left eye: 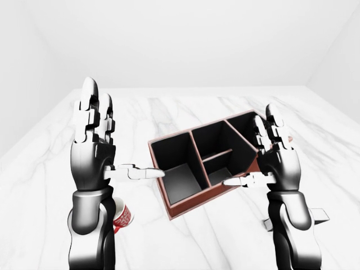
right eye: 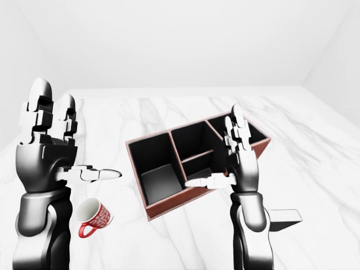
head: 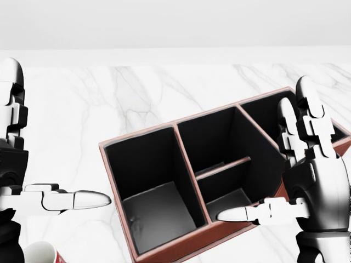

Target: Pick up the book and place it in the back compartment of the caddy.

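Marble bench (left eye: 169,112) fills my views, and the brown caddy (right eye: 169,209) sits at its middle with every black compartment showing bare. Both my hands are raised with palms facing each other. On my left hand (left eye: 93,154) the fingers (left eye: 90,107) point up and the thumb sticks out toward the caddy, spread wide and gripping nothing. My right hand (right eye: 239,163) stands the same way over the caddy's right end, fingers apart and empty. At about five o'clock from the caddy in the right-eye view, partly behind my right forearm, a black book (right eye: 284,216) stands upright on the bench. At eight o'clock stands a red patterned mug (right eye: 94,216).
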Tool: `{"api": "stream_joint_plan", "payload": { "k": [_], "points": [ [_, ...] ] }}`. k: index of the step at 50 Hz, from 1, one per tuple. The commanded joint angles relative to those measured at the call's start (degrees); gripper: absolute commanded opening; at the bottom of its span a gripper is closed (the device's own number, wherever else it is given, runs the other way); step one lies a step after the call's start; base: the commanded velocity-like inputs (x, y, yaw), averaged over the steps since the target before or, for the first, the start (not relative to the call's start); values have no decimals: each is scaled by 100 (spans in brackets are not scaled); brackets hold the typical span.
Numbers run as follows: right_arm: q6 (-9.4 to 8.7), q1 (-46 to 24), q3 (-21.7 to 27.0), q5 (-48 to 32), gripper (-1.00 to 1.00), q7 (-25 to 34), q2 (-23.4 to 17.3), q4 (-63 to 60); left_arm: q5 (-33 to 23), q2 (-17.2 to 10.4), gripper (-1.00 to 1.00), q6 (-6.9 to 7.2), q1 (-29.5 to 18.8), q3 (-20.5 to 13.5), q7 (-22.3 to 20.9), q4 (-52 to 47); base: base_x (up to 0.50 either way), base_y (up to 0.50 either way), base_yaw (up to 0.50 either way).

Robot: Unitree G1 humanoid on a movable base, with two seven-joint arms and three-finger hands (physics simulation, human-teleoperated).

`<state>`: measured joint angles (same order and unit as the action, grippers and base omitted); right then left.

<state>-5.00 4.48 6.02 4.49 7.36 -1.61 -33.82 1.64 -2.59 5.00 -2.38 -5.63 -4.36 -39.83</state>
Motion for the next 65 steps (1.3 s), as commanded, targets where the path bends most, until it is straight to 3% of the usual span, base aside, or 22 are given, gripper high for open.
{"api": "stream_joint_plan", "payload": {
  "k": [1, 21, 33, 50, 65],
  "points": [
    [0, -39, -50, -283, 100, -143, -23, 89, -22, 2, 100, 0, 31, 5, -8, 15, 0, 0, 0],
    [0, -40, -27, -422, 100, -69, -36, -30, -23, 1, 100, 0, 24, -6, -12, 41, 0, 0, 0],
    [0, -134, 264, -1178, 100, 228, -278, -336, -44, 8, 100, 0, 32, 14, -13, 81, 0, 0, 0],
    [0, -43, 377, -2311, 100, 830, -313, -549, -44, 1, 100, 0, 18, 6, -9, 127, 0, 0, 0],
    [0, -23, 773, -2980, 100, 1387, -391, -834, -37, -12, 100, 0, -3, -23, -9, 121, 0, 0, 0]
  ]
}}
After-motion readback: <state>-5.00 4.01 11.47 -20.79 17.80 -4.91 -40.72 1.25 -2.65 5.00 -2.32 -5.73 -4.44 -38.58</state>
